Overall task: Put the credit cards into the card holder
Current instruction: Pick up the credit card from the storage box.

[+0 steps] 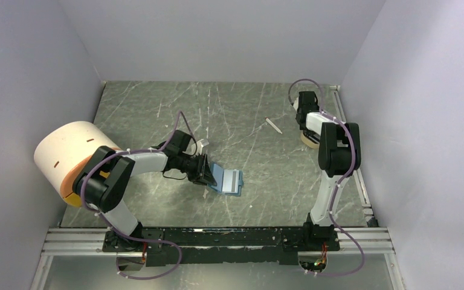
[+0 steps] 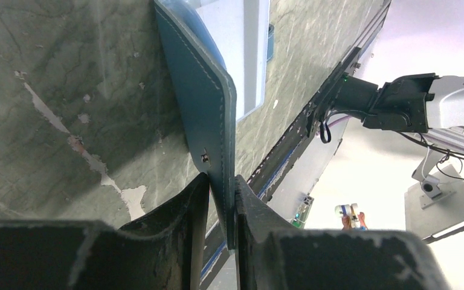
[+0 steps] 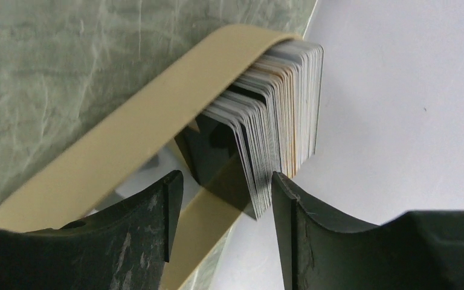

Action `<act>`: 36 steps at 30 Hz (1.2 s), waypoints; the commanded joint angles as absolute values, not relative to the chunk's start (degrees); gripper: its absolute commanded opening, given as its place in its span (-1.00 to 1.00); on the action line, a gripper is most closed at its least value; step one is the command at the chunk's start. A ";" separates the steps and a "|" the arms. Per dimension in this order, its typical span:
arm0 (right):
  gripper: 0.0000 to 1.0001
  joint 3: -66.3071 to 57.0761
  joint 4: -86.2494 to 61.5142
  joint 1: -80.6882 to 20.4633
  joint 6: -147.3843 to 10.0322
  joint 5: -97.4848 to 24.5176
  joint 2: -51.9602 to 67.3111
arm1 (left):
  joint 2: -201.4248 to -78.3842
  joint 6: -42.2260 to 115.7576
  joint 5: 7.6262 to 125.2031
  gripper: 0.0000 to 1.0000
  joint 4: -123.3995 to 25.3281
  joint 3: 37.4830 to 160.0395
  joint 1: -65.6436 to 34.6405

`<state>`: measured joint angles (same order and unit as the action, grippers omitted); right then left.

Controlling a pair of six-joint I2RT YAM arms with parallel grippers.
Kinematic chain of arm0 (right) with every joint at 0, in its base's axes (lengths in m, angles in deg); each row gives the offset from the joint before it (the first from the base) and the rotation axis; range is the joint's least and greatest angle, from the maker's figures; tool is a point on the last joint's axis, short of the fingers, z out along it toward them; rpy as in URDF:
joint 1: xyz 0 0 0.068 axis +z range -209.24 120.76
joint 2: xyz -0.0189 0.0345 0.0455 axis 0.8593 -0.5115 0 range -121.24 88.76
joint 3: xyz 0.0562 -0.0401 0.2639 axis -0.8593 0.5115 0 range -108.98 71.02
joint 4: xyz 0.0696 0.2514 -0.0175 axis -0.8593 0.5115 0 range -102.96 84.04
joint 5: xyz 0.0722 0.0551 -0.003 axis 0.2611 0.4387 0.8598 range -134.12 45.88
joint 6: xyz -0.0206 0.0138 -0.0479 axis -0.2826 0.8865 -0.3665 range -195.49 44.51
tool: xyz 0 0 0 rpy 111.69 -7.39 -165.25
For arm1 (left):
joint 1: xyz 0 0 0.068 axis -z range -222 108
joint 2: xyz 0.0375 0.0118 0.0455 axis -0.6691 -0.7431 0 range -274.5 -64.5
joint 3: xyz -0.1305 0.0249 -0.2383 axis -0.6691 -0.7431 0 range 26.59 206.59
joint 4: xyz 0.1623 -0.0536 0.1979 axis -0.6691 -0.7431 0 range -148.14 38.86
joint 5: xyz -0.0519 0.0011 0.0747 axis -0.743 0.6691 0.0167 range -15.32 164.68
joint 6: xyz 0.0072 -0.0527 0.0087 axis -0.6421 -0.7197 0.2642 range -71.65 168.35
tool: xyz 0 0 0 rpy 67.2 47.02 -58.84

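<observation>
The left gripper (image 2: 222,196) was clamped tight on the edge of the card holder (image 2: 199,103), which sat opened near the middle of the table (image 1: 157,121). The right gripper (image 3: 223,187) had its fingers spread apart around the credit cards (image 3: 278,115), which stood stacked on edge in a tan tray (image 3: 127,139) at the far right.

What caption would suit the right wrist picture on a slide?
Right tool open at a tan tray packed with a stack of credit cards.

White stick (image 1: 272,125), tan tray (image 3: 139,121), cream roll (image 1: 66,152)
</observation>
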<state>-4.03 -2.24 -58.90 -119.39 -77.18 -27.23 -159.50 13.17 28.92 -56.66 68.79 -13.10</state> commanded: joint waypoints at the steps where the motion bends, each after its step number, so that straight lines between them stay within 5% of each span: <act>1: 0.17 -8.02 -4.23 -59.67 -122.12 -78.36 -31.07 | -161.52 12.61 25.96 -0.47 -54.37 70.23 -13.25; 11: -0.37 -6.85 -8.28 -59.77 -123.14 -79.60 -30.20 | -162.91 12.38 25.09 -0.47 -53.64 69.78 -13.20; 36: -0.18 -8.34 -3.85 -59.72 -121.88 -79.85 -27.08 | -162.32 12.16 25.02 -0.47 -53.22 69.72 -13.16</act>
